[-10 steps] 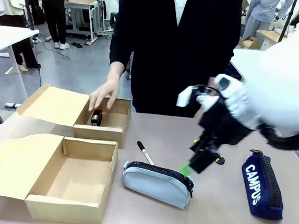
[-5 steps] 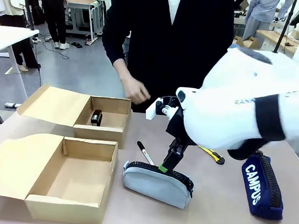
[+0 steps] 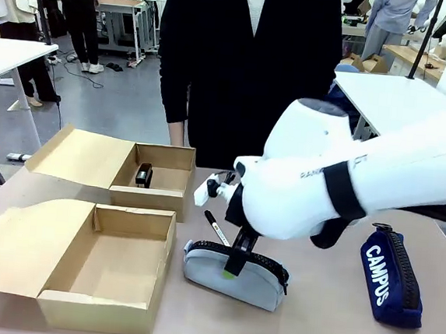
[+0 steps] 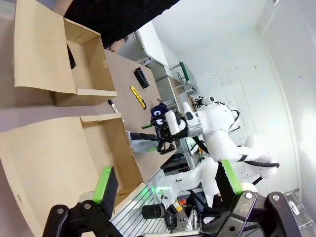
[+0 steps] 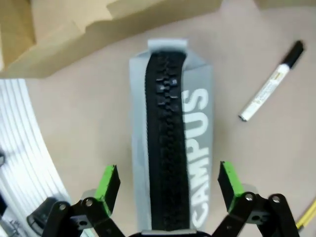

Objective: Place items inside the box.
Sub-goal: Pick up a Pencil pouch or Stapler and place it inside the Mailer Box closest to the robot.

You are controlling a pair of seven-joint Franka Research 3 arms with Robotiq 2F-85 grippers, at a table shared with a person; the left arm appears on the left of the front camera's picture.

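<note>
The grey "CAMPUS" pouch (image 3: 256, 283) lies at the table's middle front. My right gripper (image 3: 234, 266) hangs just above it, open. In the right wrist view the fingers (image 5: 108, 183) stand wide on either side of the pouch (image 5: 170, 123), apart from it. A black marker pen (image 3: 216, 229) lies just behind the pouch. To the right rests the navy pouch (image 3: 389, 279). The black stapler (image 3: 143, 176) sits inside the far box (image 3: 169, 197). The near box (image 3: 105, 309) stands open at front left. My left gripper (image 4: 166, 180) is open, off to the side above the boxes.
A person in dark clothes (image 3: 251, 68) stands at the far edge, arms down. The yellow utility knife (image 4: 138, 96) lies on the table beyond the pouch. Both box lids (image 3: 79, 154) fold out to the left. Bare table lies between the two pouches.
My right arm swung left and down, from beside the grey pouch to directly over it. The person's hand pulled back from the far box.
</note>
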